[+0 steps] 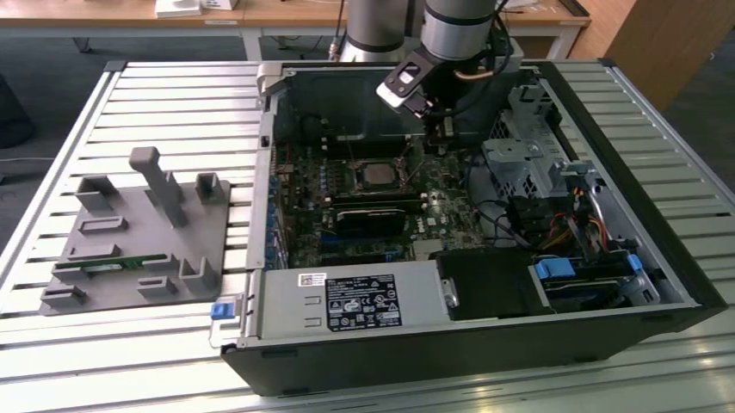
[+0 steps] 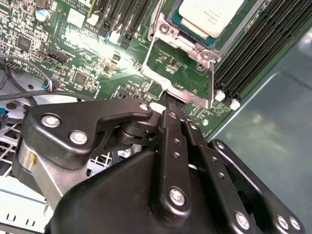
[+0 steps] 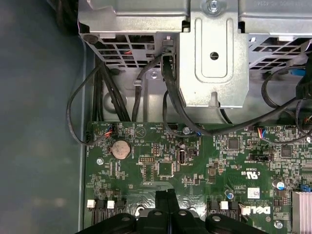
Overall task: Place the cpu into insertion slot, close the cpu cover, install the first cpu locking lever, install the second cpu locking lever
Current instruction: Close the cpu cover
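The cpu (image 2: 209,14), a silvery square chip, lies in the insertion slot (image 2: 167,30) on the green board; in the exterior view the cpu (image 1: 377,176) sits mid-board inside the open case. The cpu cover (image 2: 150,53), a thin silver frame, is swung open and stands tilted up beside the slot, with green board showing through its window. My gripper (image 2: 168,97) has its black fingers pressed together, and their tips rest at the cover's outer edge. In the exterior view the gripper (image 1: 436,146) hangs just behind the slot, to the exterior view's right. The shut fingers (image 3: 161,197) also appear in the first wrist view.
Black memory slots (image 2: 258,44) run beside the socket. A long black card (image 1: 373,213) lies in front of it. The metal drive cage (image 1: 522,163) with cables stands at the exterior view's right and the power supply (image 1: 344,301) in front. A grey fixture plate (image 1: 138,232) sits outside the case.
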{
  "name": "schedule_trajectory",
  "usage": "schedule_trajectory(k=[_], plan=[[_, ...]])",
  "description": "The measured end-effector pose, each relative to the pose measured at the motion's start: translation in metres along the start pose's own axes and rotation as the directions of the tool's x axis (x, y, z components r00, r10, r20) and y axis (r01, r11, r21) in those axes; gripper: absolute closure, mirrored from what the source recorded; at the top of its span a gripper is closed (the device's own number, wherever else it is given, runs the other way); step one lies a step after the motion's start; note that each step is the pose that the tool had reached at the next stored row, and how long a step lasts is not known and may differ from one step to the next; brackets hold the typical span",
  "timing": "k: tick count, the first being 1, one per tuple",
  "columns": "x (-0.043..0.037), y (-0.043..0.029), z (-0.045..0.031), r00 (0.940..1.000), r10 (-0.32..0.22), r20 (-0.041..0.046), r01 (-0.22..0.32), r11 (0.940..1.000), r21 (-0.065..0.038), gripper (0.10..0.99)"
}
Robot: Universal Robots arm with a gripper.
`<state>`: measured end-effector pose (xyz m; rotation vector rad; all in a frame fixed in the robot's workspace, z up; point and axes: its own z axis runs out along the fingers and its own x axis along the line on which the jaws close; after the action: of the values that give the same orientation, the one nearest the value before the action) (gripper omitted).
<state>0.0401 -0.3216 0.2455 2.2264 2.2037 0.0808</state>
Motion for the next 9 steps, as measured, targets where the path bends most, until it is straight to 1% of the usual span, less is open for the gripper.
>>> schedule_trajectory(k=[4,9], plan=[[0.0,-0.0015,0.0002,1.0,0.0,-0.0002,0.0,1.0,0.0,0.98],[-0.0001,-0.0057,0.0002,1.0,0.0,-0.0001,0.0,1.0,0.0,0.98]])
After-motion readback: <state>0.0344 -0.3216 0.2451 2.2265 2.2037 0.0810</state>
